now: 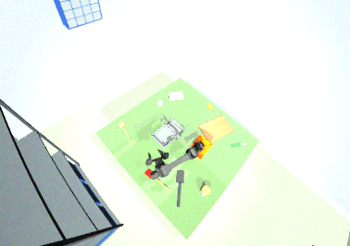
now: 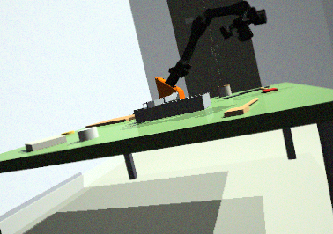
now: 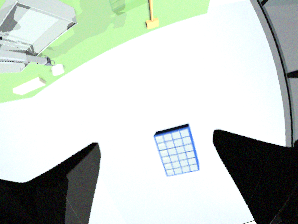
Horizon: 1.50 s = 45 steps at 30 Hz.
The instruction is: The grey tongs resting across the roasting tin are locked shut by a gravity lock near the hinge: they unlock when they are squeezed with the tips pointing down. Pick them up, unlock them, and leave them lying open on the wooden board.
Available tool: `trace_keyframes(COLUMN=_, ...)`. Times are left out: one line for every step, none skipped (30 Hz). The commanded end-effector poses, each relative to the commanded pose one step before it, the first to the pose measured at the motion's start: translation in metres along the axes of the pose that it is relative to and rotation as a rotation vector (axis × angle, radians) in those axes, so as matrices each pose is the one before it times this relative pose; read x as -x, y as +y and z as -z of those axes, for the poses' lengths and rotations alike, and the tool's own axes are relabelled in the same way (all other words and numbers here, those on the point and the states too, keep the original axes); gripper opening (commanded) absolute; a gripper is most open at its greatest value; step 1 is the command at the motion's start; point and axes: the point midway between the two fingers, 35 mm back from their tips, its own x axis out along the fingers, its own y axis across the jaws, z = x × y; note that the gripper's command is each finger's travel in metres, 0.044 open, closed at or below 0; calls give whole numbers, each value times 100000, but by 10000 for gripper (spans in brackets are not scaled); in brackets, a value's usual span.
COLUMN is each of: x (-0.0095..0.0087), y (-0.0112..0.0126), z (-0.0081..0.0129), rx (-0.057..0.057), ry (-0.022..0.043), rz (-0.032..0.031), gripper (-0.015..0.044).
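The grey roasting tin (image 1: 162, 136) (image 2: 176, 108) (image 3: 47, 4) stands near the middle of the green table top. The grey tongs (image 1: 174, 124) (image 3: 27, 51) rest across it, arms close together. In the exterior view they show only as a pale strip on the tin's rim. The wooden board (image 1: 218, 128) (image 2: 110, 120) lies flat to the right of the tin. My gripper (image 1: 156, 159) (image 2: 237, 28) (image 3: 158, 143) is open and empty. It is raised high above the table, well away from the tin, and points away from it toward the pale wall and a blue-framed window.
The arm's orange base (image 1: 202, 145) stands between tin and board. A dark spatula (image 1: 180, 187), a cup (image 1: 205, 188), a red item (image 1: 149, 173), a wooden spatula (image 1: 125, 130), a white block (image 1: 176, 95) and a marker (image 1: 238, 144) lie around. A grey shelf (image 1: 37, 191) stands at left.
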Motion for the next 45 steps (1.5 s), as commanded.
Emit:
trace_keyframes(x=-234, y=97, z=-178, rx=-611, ry=-256, rz=-893, gripper=426)
trace_keyframes(x=-474, y=201, z=-345, rx=-1138, ry=-480, rz=-1803, gripper=440)
trace_keyframes(x=-701, y=297, z=-478, rx=-1702, ry=-668, rz=-2635, gripper=440)
trace_keyframes(x=-948, y=390, z=-613, rx=-2581, ry=-913, rz=-3521, gripper=440)
trace_keyframes(x=-1214, y=539, z=-608, rx=-3396, ry=-982, rz=-4595, gripper=440)
trace_keyframes(x=-1434, y=597, z=-640, rx=-3418, ry=-954, rz=-5168, gripper=440)
trace_keyframes(x=-1478, y=229, z=-284, rx=-2253, ry=1292, rz=-2183, gripper=440)
trace_keyframes(x=-1052, y=429, z=-388, rx=-2724, ry=-717, rz=-3682, gripper=440)
trace_keyframes(x=-1314, y=492, z=-383, rx=-3684, ry=-763, rz=-4560, gripper=440)
trace_keyframes(x=-1356, y=197, z=468, rx=-5709, ry=2477, rz=-2592, gripper=440)
trace_keyframes(x=-1149, y=460, z=-213, rx=-2596, ry=-465, rz=-4166, gripper=440)
trace_keyframes(x=-1318, y=392, z=-114, rx=-3360, ry=-172, rz=-4237, gripper=440)
trace_keyframes(x=-1454, y=485, z=-226, rx=-4722, ry=-766, rz=-5118, gripper=440)
trace_keyframes(x=-1680, y=510, z=-156, rx=-5689, ry=-773, rz=-5913, gripper=440)
trace_keyframes(x=-1770, y=467, z=-49, rx=-6287, ry=-703, rz=-6245, gripper=440)
trace_keyframes(x=-1610, y=292, z=250, rx=-4623, ry=-45, rz=-5190, gripper=440)
trace_keyframes(x=-1453, y=206, z=111, rx=-6243, ry=-680, rz=-5077, gripper=440)
trace_keyframes(x=-1482, y=199, z=180, rx=-6104, ry=-474, rz=-5401, gripper=440)
trace_keyframes(x=-1485, y=122, z=249, rx=-6459, ry=-438, rz=-5508, gripper=440)
trace_keyframes(x=-1455, y=-80, z=346, rx=-7094, ry=-370, rz=-5020, gripper=440)
trace_keyframes(x=-1450, y=-40, z=362, rx=-7056, ry=-372, rz=-5687, gripper=440)
trace_keyframes(x=-1419, y=-139, z=408, rx=-7397, ry=-370, rz=-5774, gripper=440)
trace_keyframes(x=-1371, y=-258, z=460, rx=-7821, ry=-368, rz=-5842, gripper=440)
trace_keyframes(x=-1327, y=-352, z=472, rx=-8099, ry=-408, rz=-5980, gripper=440)
trace_keyframes(x=-1252, y=-478, z=545, rx=-7873, ry=-70, rz=-5592, gripper=440)
trace_keyframes(x=-1201, y=-568, z=486, rx=-8891, ry=-549, rz=-6317, gripper=440)
trace_keyframes(x=-1106, y=-682, z=475, rx=-9232, ry=-622, rz=-6453, gripper=440)
trace_keyframes(x=-988, y=-785, z=443, rx=-9465, ry=-701, rz=-6542, gripper=440)
trace_keyframes(x=-824, y=-839, z=380, rx=-9251, ry=-753, rz=-6358, gripper=440)
trace_keyframes(x=-680, y=-888, z=318, rx=-9162, ry=-815, rz=-6295, gripper=440)
trace_keyframes(x=-546, y=-934, z=255, rx=-9185, ry=-887, rz=-6343, gripper=440)
trace_keyframes(x=-414, y=-971, z=188, rx=-9239, ry=-961, rz=-6445, gripper=440)
trace_keyframes(x=-280, y=-995, z=116, rx=-9295, ry=-1033, rz=-6584, gripper=440)
trace_keyframes(x=-142, y=-993, z=41, rx=-9216, ry=-1082, rz=-6662, gripper=440)
trace_keyframes(x=-14, y=-770, z=-25, rx=-7177, ry=-865, rz=-5275, gripper=440)
trace_keyframes(x=39, y=-457, z=-47, rx=-4334, ry=-547, rz=-3278, gripper=440)
trace_keyframes(x=22, y=-151, z=-22, rx=-1450, ry=-185, rz=-1107, gripper=440)
trace_keyframes(x=0, y=0, z=0, rx=0, ry=0, rz=0, gripper=440)
trace_keyframes(x=0, y=0, z=0, rx=0, ry=0, rz=0, gripper=440)
trace_keyframes(x=0, y=0, z=0, rx=0, ry=0, rz=0, gripper=440)
trace_keyframes(x=0, y=0, z=0, rx=0, ry=0, rz=0, gripper=440)
trace_keyframes(x=0, y=0, z=0, rx=0, ry=0, rz=0, gripper=440)
trace_keyframes(x=0, y=0, z=0, rx=0, ry=0, rz=0, gripper=440)
trace_keyframes(x=0, y=0, z=0, rx=0, ry=0, rz=0, gripper=440)
trace_keyframes(x=0, y=0, z=0, rx=0, ry=0, rz=0, gripper=440)
